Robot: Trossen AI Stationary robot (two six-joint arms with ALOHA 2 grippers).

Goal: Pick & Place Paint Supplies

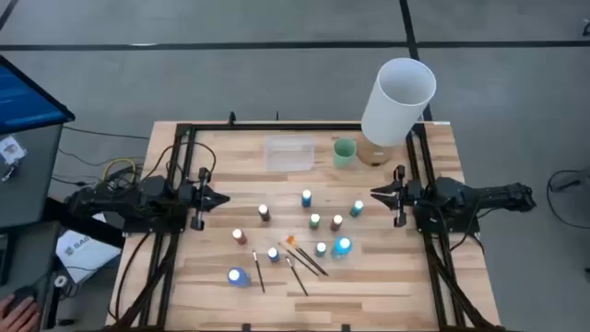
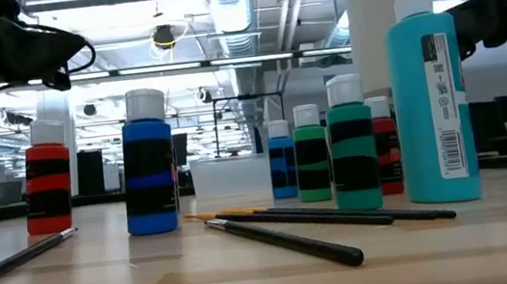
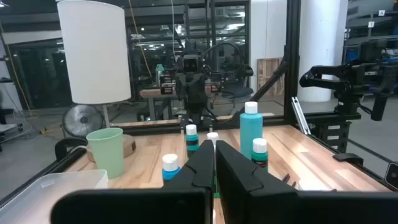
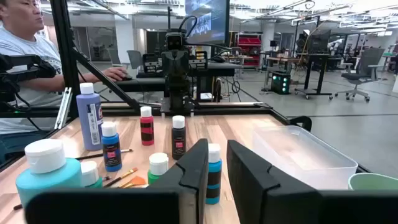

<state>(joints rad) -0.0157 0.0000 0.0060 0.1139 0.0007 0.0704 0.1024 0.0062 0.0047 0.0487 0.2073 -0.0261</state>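
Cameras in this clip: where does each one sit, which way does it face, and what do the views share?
High view: above the table, looking straight down; both arms show, left gripper and right gripper at opposite edges.
Low view: at tabletop height, looking level past the paint bottles and brushes; arm parts show in the top corners.
Left wrist view: looks across the table past its own shut gripper.
Right wrist view: looks back across past its own slightly parted gripper.
Shared: both wrist views show the clear tray and pale green cup.

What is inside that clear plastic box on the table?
The clear box looks empty: the wood shows through it from above, and the right wrist view shows nothing in it. Its near corner is hidden there by the claw.
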